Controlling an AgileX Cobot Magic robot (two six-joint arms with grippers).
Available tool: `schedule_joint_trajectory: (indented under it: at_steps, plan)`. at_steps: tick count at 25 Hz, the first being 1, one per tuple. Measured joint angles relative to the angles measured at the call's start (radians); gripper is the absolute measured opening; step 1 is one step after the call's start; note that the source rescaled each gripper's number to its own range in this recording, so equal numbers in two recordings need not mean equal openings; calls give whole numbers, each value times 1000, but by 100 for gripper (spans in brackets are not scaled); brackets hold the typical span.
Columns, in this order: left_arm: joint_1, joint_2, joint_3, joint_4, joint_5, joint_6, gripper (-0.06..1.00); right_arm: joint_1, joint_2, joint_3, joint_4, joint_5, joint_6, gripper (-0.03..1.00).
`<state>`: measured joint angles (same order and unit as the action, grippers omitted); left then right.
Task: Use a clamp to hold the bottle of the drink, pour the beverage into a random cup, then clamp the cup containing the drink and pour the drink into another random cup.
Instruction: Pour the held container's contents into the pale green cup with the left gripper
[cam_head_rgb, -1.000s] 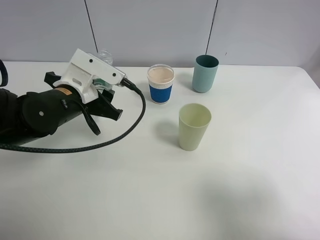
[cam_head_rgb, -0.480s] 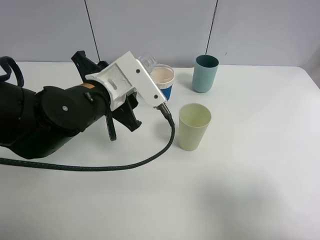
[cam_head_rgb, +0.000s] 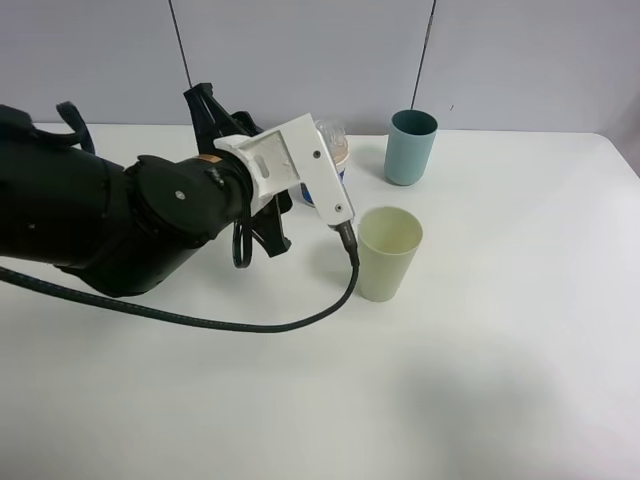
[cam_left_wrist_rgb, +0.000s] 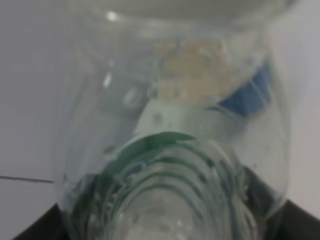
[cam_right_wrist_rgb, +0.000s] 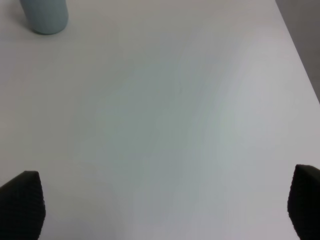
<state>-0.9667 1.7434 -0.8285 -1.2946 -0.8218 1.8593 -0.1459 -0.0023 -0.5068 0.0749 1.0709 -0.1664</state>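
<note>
"Where was the bottle (cam_head_rgb: 329, 133) at that point?"

"Clenched in the left gripper (cam_left_wrist_rgb: 160, 227), tipped above the blue-sleeved cup (cam_head_rgb: 343, 157) at the back of the table (cam_head_rgb: 520, 380). The right gripper (cam_right_wrist_rgb: 165, 210) hung released, its fingertips wide apart, with the teal cup (cam_right_wrist_rgb: 45, 15) at the edge of its view."

"What looked risky?"

"That cup already held a pinkish drink close to its rim, so any further pour would probably have spilled. The wrist mount and its cable (cam_head_rgb: 345, 245) also sat just beside the pale green cup (cam_head_rgb: 388, 252); a swing could have knocked it."

"And what couldn't be made out?"

"Whether any liquid was left in the bottle. The mount hid the jaws and most of the blue-sleeved cup from above, and the wrist view was blurred glass."
</note>
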Motion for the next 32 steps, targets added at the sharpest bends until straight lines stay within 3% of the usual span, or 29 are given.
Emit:
schedule_joint_trajectory:
  at_steps: [16, 21, 32]
  plan:
    - [-48, 125, -116, -67, -10, 212, 6, 0, 0, 0, 0, 0, 0, 100]
    - [-51, 160, -191, -141, -25, 370, 6, 0, 0, 0, 0, 0, 0, 100]
    - [-51, 167, -205, -156, -52, 510, 6, 0, 0, 0, 0, 0, 0, 100]
